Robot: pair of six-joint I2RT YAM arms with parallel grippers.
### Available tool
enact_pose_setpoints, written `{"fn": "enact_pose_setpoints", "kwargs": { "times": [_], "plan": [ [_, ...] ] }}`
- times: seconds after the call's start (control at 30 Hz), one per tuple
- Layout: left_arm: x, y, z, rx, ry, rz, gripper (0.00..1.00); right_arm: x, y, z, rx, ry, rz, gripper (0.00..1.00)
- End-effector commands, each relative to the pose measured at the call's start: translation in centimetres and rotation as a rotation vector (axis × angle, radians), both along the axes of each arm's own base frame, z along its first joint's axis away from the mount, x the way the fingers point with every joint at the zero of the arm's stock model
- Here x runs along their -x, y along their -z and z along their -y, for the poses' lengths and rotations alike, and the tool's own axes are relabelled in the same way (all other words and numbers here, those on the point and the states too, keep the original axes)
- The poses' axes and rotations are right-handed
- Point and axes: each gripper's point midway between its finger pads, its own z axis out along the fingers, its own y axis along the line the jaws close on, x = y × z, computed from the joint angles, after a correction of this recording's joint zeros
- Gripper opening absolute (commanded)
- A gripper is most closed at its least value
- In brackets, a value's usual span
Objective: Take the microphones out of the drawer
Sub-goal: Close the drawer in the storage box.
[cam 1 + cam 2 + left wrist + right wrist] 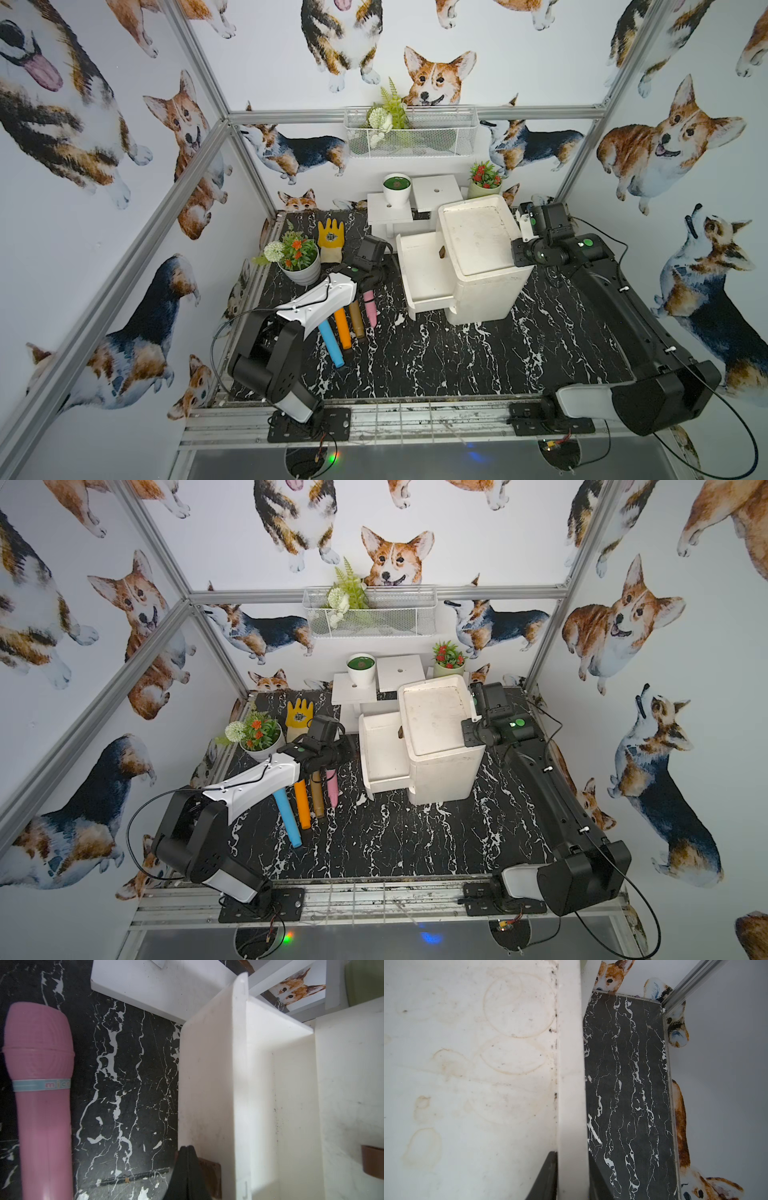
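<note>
Microphone (pixel 370 307), pink, lies flat on the black marble table (pixel 457 365), outside the drawer (pixel 422 266). It is the last in a row of four sticks: a blue tube (pixel 331 343), an orange tube (pixel 343 328), a brown tube (pixel 356 318), then the microphone, nearest the drawer front but apart from it.

In both top views the drawer stands pulled out from the white cabinet (pixel 478 241), and its floor shows bare. The left arm (pixel 316 299) reaches over the upper ends of the four sticks and hides them, and its pincer cannot be made out from above.

The left wrist view fills that gap. The left gripper (pixel 188 1148) has its two black fingers pressed together with nothing between them. They sit just in front of the drawer's front panel, beside a brown handle (pixel 209 1167); whether they touch it cannot be told. The microphone (pixel 39 1095) lies off to one side, well clear of the fingers, with a pale blue band around its neck.

The right wrist view shows what the top views leave too small to read. The right gripper (pixel 572 1159) is clamped on the raised rim of the cabinet (pixel 467 1064), one dark finger on each side. The cabinet top carries faint brown ring stains.

A potted flower (pixel 297 257) and a yellow glove (pixel 331 239) sit behind the left arm.
</note>
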Motion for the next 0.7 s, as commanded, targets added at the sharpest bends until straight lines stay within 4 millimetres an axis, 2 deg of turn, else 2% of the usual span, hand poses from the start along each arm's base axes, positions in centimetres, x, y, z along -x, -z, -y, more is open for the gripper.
{"fn": "enact_pose_setpoints", "kwargs": {
  "times": [0.0, 0.33, 0.4, 0.67],
  "plan": [
    [-0.8, -1.7, 1.9, 0.073, 0.036, 0.045, 0.0, 4.5, 4.2, 0.1, 0.027, -0.037, -0.259, 0.24],
    [-0.8, -2.7, 5.2, 0.15, 0.088, 0.061, 0.0, 4.6, 4.3, 0.1, 0.031, -0.042, -0.256, 0.24],
    [-0.9, -2.0, 6.0, 0.151, 0.097, 0.048, 0.0, 4.6, 4.4, 0.1, 0.032, -0.041, -0.258, 0.24],
    [-1.2, -2.1, 9.0, 0.168, 0.144, 0.045, 0.0, 4.7, 4.5, 0.2, 0.034, -0.041, -0.257, 0.24]
  ]
}}
